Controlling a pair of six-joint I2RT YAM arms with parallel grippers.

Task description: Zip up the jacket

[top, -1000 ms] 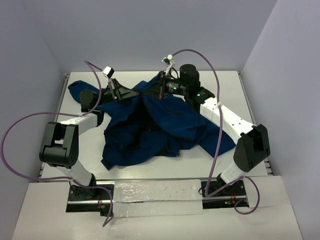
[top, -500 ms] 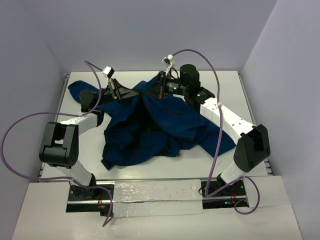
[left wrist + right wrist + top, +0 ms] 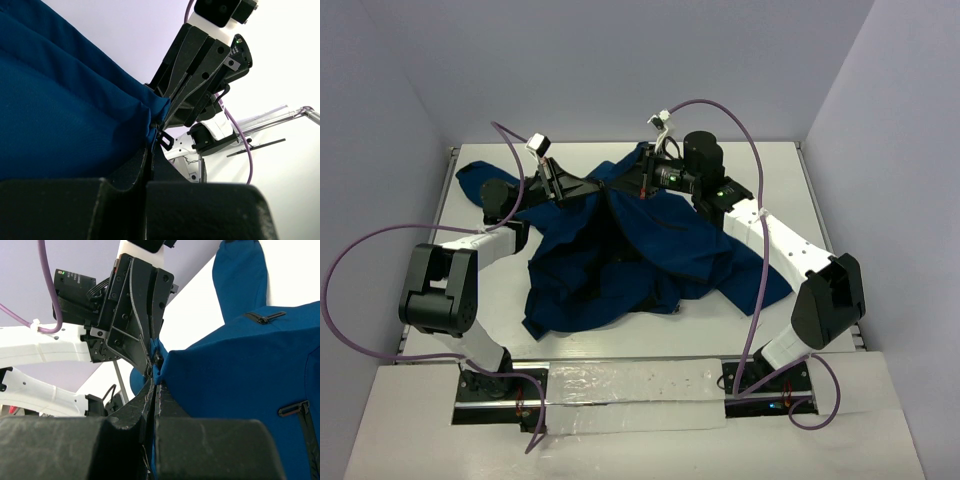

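Note:
The navy-blue jacket [image 3: 650,245] lies crumpled across the middle of the table, its black lining showing in the folds. My left gripper [image 3: 588,186] and right gripper [image 3: 642,180] face each other at the jacket's far edge and hold it lifted between them. In the left wrist view my gripper [image 3: 151,131] is shut on the jacket's blue edge [image 3: 75,115], with a small black zipper part [image 3: 165,140] beside the tips. In the right wrist view my gripper [image 3: 155,388] is shut on the blue fabric [image 3: 235,370], with the left gripper's fingers [image 3: 137,315] just beyond.
A jacket sleeve [image 3: 480,180] lies at the far left of the white table [image 3: 770,170]. Purple cables [image 3: 380,240] loop from both arms. Walls stand close on the left, back and right. A black zipper pull [image 3: 264,317] shows on the fabric in the right wrist view.
The right arm has shifted slightly to the right and toward the front; its gripper stays at the jacket's far edge. The left arm and the jacket have barely moved.

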